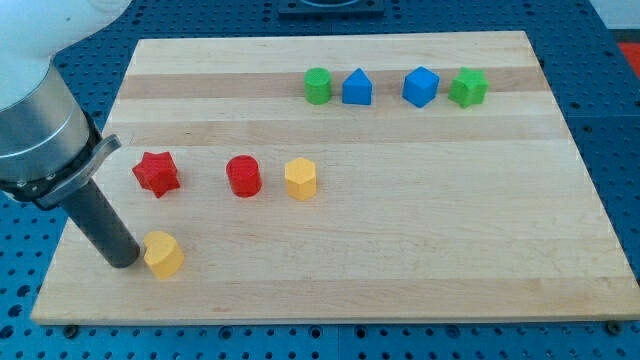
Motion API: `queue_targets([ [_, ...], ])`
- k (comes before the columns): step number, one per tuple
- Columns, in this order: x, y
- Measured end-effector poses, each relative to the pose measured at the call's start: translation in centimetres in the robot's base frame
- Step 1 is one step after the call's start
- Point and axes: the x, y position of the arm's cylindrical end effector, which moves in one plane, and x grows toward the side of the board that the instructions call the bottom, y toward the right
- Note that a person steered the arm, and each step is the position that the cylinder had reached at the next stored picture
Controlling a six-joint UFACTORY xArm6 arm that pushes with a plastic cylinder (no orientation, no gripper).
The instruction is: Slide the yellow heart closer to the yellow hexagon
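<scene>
The yellow heart (163, 253) lies near the view's bottom left of the wooden board (420, 250). The yellow hexagon (300, 179) stands up and to the right of it, near the board's middle left. My tip (124, 260) rests on the board just left of the yellow heart, touching or almost touching its left side. The dark rod rises up and left from there into the arm's grey body.
A red star (156, 173) and a red cylinder (243, 176) stand left of the yellow hexagon. Along the view's top are a green cylinder (317, 86), a blue house-shaped block (357, 88), a blue cube (421, 87) and a green star (468, 88).
</scene>
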Motion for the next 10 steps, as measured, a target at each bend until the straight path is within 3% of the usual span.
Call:
queue_targets([
  [4, 1.6, 0.7],
  [8, -2.6, 13.6],
  [10, -2.7, 13.9],
])
